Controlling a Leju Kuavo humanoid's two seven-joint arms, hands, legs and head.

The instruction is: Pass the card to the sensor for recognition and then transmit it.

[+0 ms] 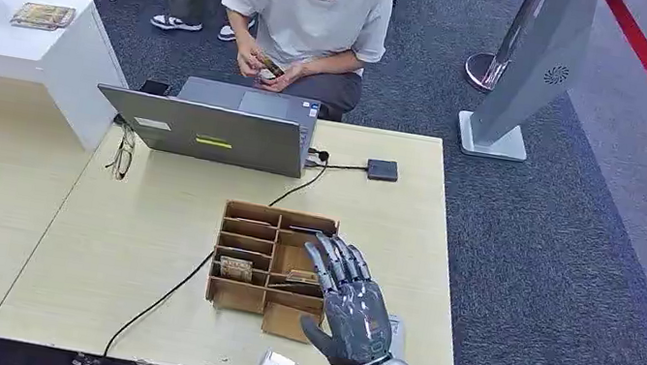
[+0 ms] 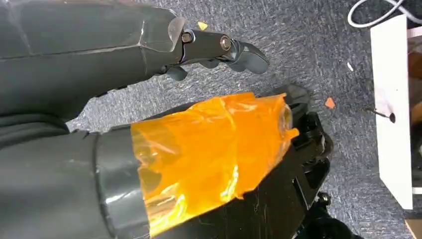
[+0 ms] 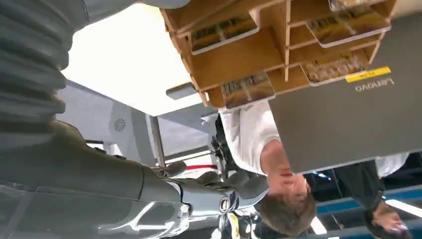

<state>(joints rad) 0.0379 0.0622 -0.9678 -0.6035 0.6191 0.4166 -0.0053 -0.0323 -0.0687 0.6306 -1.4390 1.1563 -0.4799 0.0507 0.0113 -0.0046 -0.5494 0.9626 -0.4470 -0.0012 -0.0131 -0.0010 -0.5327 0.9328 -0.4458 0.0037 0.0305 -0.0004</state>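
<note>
Fingers (image 1: 339, 256) of our silver right hand (image 1: 351, 306) are spread, holding nothing, above the brown compartmented cardboard box (image 1: 272, 260) where printed cards (image 1: 235, 268) stand in slots. Our left hand (image 2: 149, 55) hangs over grey carpet; we cannot tell its fingers' state.

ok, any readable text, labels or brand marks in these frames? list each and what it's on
"Lenovo": on the lid of the grey laptop, upside down in the right wrist view.
Yellow sticker on that lid: print too small to read.
White label on the lid: blurred, unreadable.
Printed cards in the brown cardboard divider box: patterned faces, no legible words.
Round logo on the grey standing panel: a symbol, no text.
</note>
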